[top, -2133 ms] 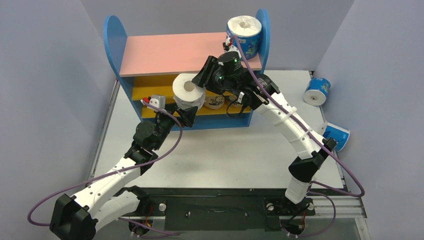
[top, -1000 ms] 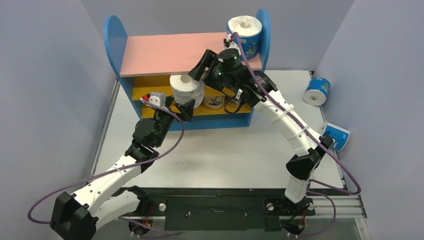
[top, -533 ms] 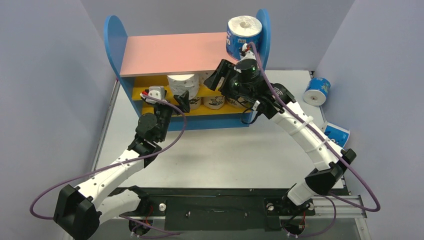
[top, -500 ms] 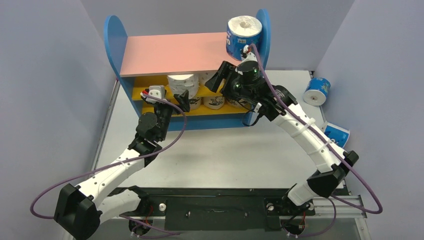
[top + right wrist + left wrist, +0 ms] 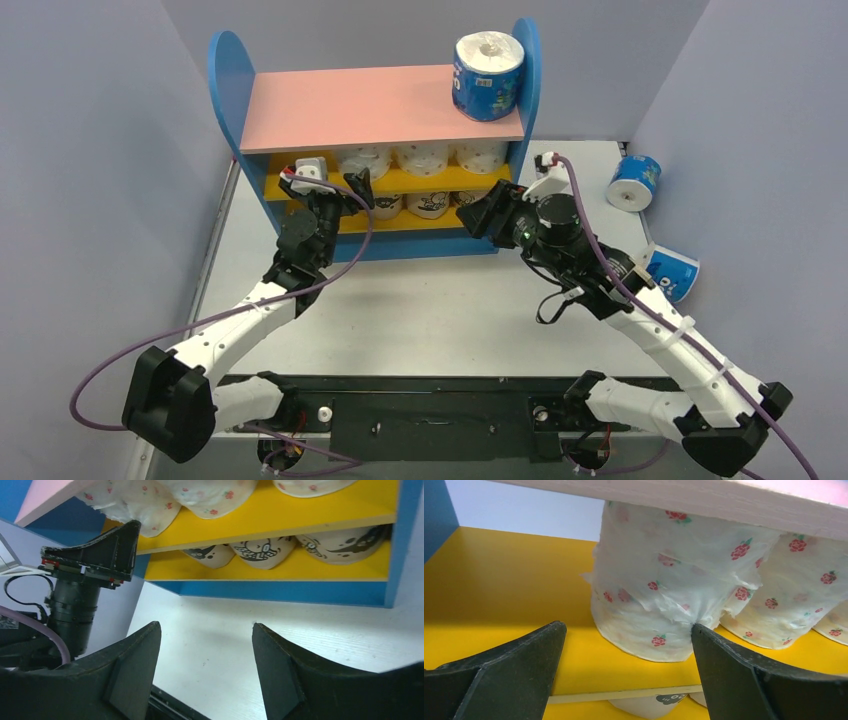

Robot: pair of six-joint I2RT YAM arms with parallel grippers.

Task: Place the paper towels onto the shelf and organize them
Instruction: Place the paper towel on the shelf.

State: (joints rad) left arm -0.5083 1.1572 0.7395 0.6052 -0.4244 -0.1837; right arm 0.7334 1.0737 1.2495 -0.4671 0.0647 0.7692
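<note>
Top external view: the shelf stands at the far side of the desk. One blue-and-white roll stands upright at the right end of the pink top board. Three white rolls sit in a row on the upper yellow board, and three tan rolls sit on the lower one. A second blue-and-white roll lies on the desk well to the right of the shelf. A third blue-and-white roll lies nearer, just beside the right arm. The left gripper is at the front of the upper yellow board, jaws spread and empty. The right gripper hangs before the shelf's lower right part, likewise released and holding nothing.

Left wrist view: the fingers stand wide apart in front of the leftmost white roll. That roll is printed with small red flowers and stands upright under the pink board. One fingertip is at its lower edge; whether it touches cannot be told. The neighbouring roll presses against it.

Right wrist view: only bare desk lies between the spread fingers. Ahead, the tan rolls show black cartoon print above the blue base.
</note>
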